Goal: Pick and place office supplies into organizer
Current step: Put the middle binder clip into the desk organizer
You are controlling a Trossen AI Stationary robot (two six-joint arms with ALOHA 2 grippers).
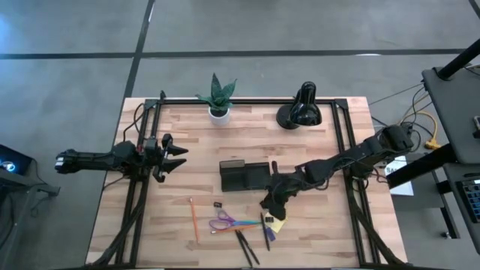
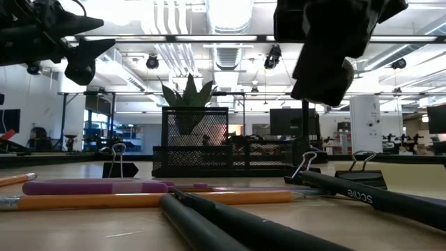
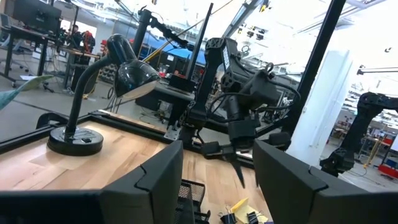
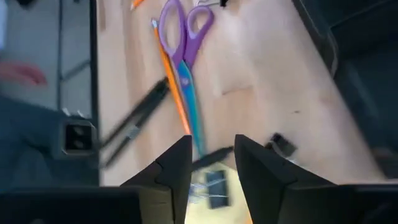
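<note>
Hovering over the counter (image 1: 315, 217), the right gripper (image 4: 211, 163) holds its fingers (image 4: 177, 168) narrowly apart, gripping nothing, just above a black pen (image 4: 211, 157) lying crosswise beneath them; the organizer (image 1: 244, 175) sits beside it, the far-off left gripper (image 1: 174, 157) partly open.
</note>
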